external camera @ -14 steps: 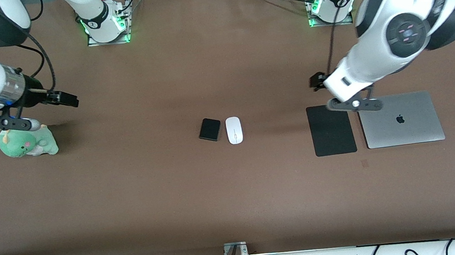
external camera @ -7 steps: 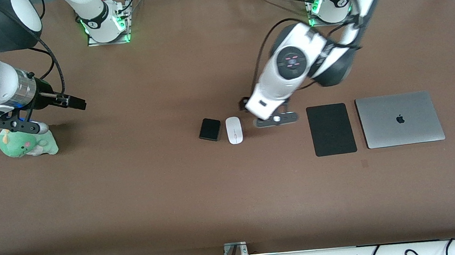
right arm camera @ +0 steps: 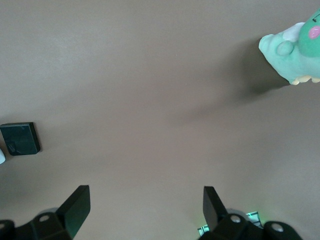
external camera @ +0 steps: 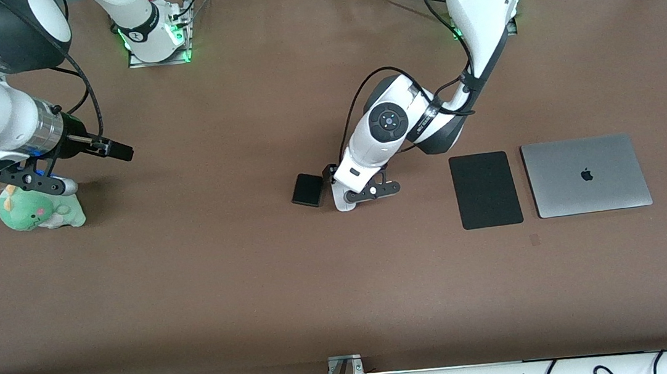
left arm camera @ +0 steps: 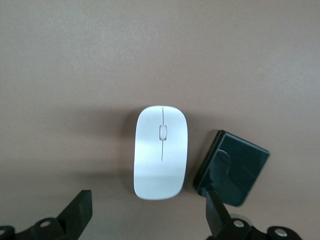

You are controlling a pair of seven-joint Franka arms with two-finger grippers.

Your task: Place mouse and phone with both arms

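The white mouse (left arm camera: pixel 161 152) lies mid-table beside the black phone (left arm camera: pixel 231 167), which is on the side toward the right arm's end. My left gripper (left arm camera: pixel 147 220) is open and low over the mouse, its fingers apart on either side of the mouse's end. In the front view the left gripper (external camera: pixel 337 190) hides most of the mouse (external camera: pixel 345 206); the phone (external camera: pixel 308 189) shows beside it. My right gripper (external camera: pixel 121 151) is open and empty in the air near the right arm's end of the table. The right wrist view (right arm camera: pixel 145 210) shows the phone (right arm camera: pixel 20 139) far off.
A flat black mat (external camera: pixel 485 189) and a closed silver laptop (external camera: pixel 586 174) lie toward the left arm's end. A green plush toy (external camera: pixel 41 210) sits under the right arm's wrist and also shows in the right wrist view (right arm camera: pixel 295 55).
The left arm has swung from over the mat and laptop to over the mouse and come down. The right gripper has crept a little toward the table's middle.
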